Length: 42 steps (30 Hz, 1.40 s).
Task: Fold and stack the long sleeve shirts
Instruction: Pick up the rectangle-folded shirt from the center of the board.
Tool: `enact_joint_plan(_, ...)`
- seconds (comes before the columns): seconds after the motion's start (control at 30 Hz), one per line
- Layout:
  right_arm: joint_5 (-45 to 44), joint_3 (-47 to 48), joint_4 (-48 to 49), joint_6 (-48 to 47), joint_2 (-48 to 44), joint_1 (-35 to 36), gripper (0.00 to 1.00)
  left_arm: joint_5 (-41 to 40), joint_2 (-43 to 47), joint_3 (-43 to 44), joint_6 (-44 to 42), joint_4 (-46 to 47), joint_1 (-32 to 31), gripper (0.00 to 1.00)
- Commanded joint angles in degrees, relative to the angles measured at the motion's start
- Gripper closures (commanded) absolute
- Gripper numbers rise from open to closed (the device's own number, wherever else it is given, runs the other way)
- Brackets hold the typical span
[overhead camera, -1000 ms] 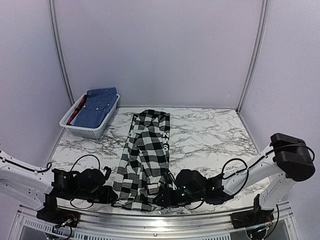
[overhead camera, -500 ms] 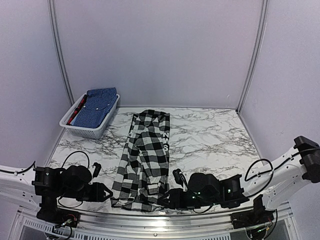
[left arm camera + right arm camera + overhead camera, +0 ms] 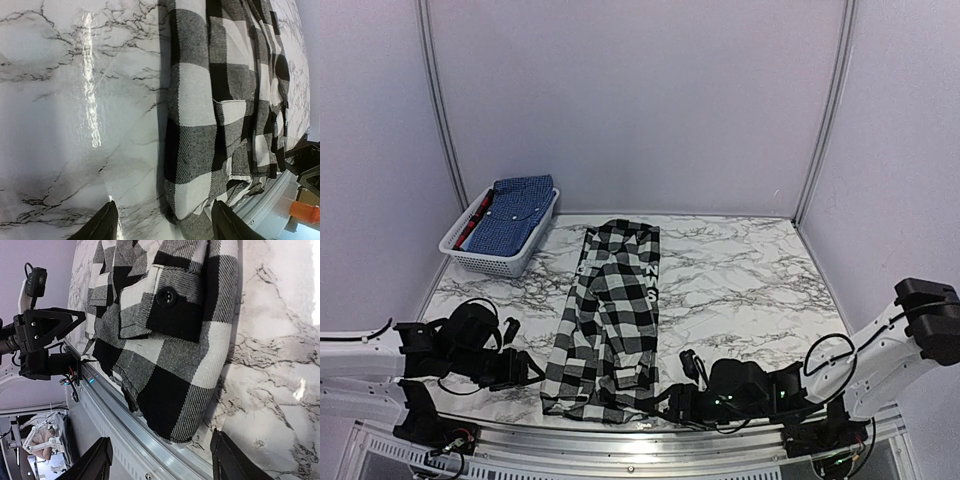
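Note:
The black-and-white checked long sleeve shirt [image 3: 610, 320] lies folded into a long narrow strip down the middle of the marble table, its near end at the front edge. My left gripper [image 3: 532, 372] is low on the table just left of the shirt's near-left corner. Its jaws are open, with bare marble and the shirt's corner [image 3: 200, 150] between them [image 3: 164, 220]. My right gripper [image 3: 672, 400] sits just right of the near-right corner, open and holding nothing [image 3: 160, 450]. The shirt's hem [image 3: 170, 390] lies to the left of it. A blue long sleeve shirt [image 3: 515, 215] lies folded in the basket.
A white slotted basket [image 3: 480, 258] stands at the table's back left corner. A metal rail [image 3: 640, 435] runs along the table's front edge, right under the shirt's hem [image 3: 150, 440]. White booth walls close off the back and both sides.
Both grippers have opened and drawn away from the shirt's near corners, the left one leftward and the right one rightward. The shirt lies as it did.

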<state>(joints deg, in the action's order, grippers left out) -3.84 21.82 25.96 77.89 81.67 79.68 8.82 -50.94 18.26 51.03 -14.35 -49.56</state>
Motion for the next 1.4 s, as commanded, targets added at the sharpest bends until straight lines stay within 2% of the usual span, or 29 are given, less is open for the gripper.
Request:
enact_joint_plan(0.0, 0.81, -1.69, 7.96, 2.79, 1.34, -1.82, 0.37, 10.88, -5.49, 0.15, -7.70, 3.44, 4.81, 0.34)
enact_joint_plan(0.2, 3.21, 0.31, 9.90, 1.61, 4.98, -4.85, 0.36, 15.05, -11.20, 1.24, -10.76, 6.18, 9.31, 0.33)
enact_joint_plan(0.3, 6.41, 0.48, 13.85, 2.44, 7.95, -5.59, 0.37, 18.03, -13.20, 0.91, -10.67, 9.49, 10.81, 0.33)
enact_joint_plan(0.5, 6.85, -3.25, 23.01, 6.05, 10.78, -8.18, 0.38, 19.46, -19.42, 1.70, -10.97, 12.04, 12.16, 0.33)
enact_joint_plan(0.67, 7.15, -3.04, 23.87, 5.98, 11.53, -9.80, 0.38, 19.94, -24.57, 3.22, -10.79, 13.66, 12.29, 0.34)
enact_joint_plan(1.13, 12.06, -2.11, 36.91, 8.24, 21.22, -13.32, 0.41, 22.95, -32.46, 4.50, -8.48, 19.81, 12.38, 0.49)
enact_joint_plan(1.37, 13.24, -1.41, 41.97, 9.67, 24.41, -13.88, 0.48, 23.92, -32.52, 4.68, -7.32, 20.84, 12.39, 0.61)
